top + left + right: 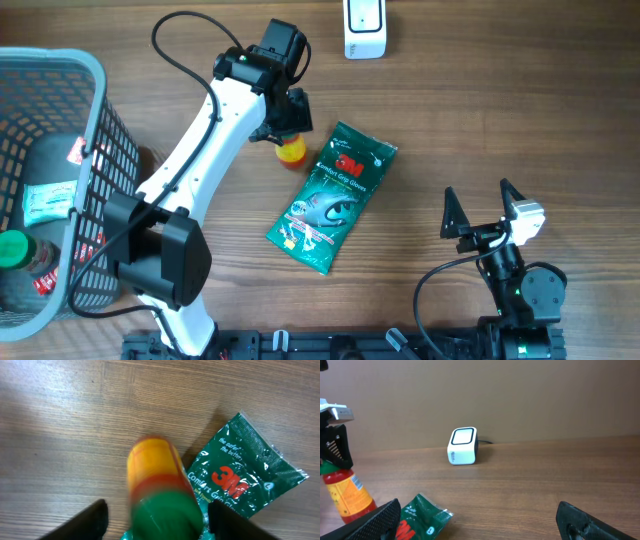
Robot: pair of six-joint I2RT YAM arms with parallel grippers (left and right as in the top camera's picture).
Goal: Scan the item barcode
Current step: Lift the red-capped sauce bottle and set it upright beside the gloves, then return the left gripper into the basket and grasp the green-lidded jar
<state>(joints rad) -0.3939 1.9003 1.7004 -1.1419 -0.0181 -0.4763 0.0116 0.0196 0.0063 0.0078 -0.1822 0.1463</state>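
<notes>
Left claw (159,510) open astride an upright orange bottle (152,472), green glove packet (333,195) just beside it, right claw (477,195) wide open over the table (520,90), white scanner (364,28) at far edge.

Overhead cam stares straight down from high above the green glove packet (334,196). Left wrist cam hangs close over it, pointing down. Right wrist cam sits low beside it, looking across to the white scanner (462,446). All three share it.
</notes>
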